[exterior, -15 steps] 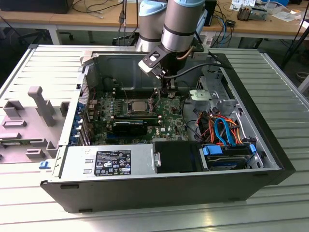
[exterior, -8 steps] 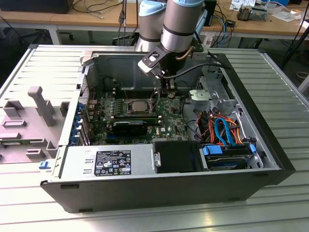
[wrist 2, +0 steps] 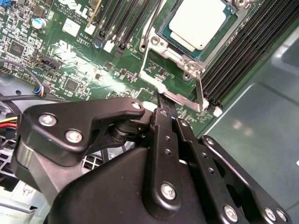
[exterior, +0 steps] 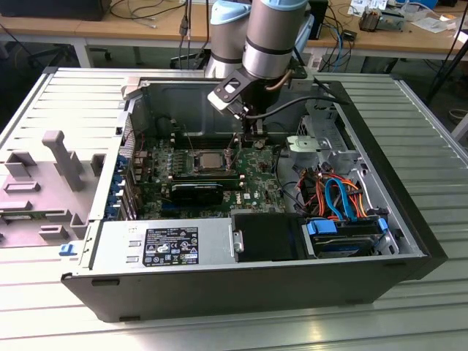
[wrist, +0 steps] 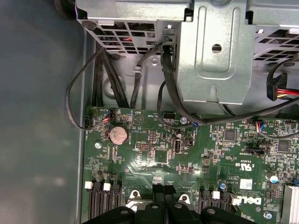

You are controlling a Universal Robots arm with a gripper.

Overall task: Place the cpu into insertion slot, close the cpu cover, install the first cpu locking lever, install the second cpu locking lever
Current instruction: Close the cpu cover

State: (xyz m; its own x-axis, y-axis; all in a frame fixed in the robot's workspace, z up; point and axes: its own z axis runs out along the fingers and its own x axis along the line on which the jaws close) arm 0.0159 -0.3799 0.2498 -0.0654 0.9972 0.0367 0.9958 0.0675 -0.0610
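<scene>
Though near cpu (wrist 2: pixel 198 21), gripper (wrist 2: pixel 169 114) apart.

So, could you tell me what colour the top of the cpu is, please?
Dull silver-grey, with a pale sheen; the cpu shows best in the second wrist view.

Open computer case (exterior: pixel 219 296), silver power supply (exterior: pixel 117 248), blue-bracketed hard drive (exterior: pixel 344 245), round coin battery (wrist: pixel 117 135)

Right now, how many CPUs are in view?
1. The cpu lies in the insertion slot on the motherboard, just beyond the end effector. A second could be hidden behind the arm.
</scene>
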